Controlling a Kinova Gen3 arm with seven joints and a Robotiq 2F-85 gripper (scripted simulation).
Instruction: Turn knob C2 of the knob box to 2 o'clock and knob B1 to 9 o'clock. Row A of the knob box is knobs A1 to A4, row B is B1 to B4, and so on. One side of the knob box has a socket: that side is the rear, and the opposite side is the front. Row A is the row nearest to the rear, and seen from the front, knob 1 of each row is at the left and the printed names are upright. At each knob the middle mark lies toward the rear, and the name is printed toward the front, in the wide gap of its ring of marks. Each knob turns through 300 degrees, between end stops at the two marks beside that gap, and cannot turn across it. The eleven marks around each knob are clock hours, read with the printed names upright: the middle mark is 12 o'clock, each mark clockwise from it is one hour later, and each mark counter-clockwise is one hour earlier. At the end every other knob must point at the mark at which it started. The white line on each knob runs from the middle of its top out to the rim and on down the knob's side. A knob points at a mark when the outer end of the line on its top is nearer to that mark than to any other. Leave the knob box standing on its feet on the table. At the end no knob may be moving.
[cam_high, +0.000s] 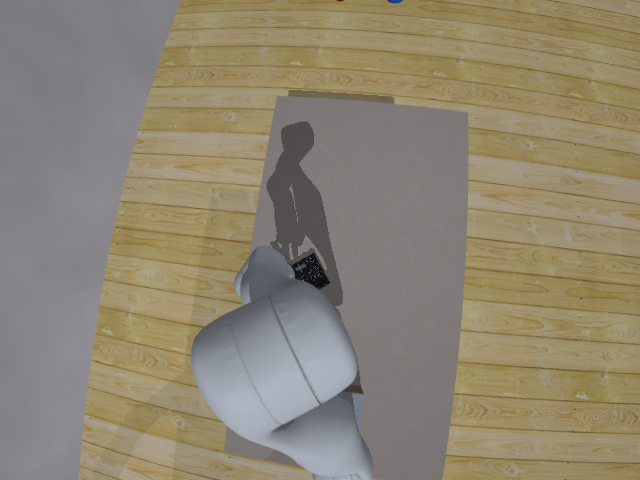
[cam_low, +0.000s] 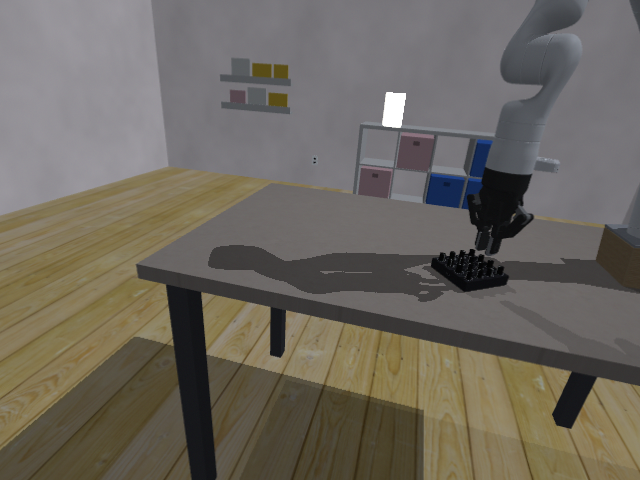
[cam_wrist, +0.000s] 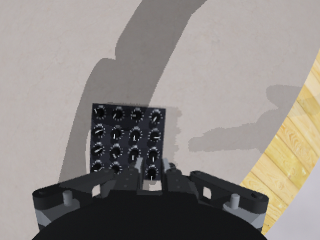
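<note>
The knob box (cam_high: 311, 271) (cam_low: 470, 284) (cam_wrist: 128, 126) stands on the table, black, with four rows of four knobs and white lines on top. In the wrist view its lowest knobs are partly hidden by my gripper. The printed names and the socket cannot be made out. My gripper (cam_low: 488, 248) (cam_wrist: 152, 166) points down, its fingers a narrow gap apart and nothing between them. The tips are above the box's knobs, not touching them. In the wrist view the knob (cam_wrist: 151, 172) at the lower right corner shows in the gap; its line points down in the picture. The top view does not show the fingers.
The grey table (cam_high: 403, 217) (cam_low: 310, 222) (cam_wrist: 45, 45) carries the box near one long edge. The arm (cam_high: 279, 356) (cam_low: 516, 129) covers part of the table in the top view. The wooden robot base (cam_low: 617, 260) is at the right in the exterior view. Arm shadows cross the box area.
</note>
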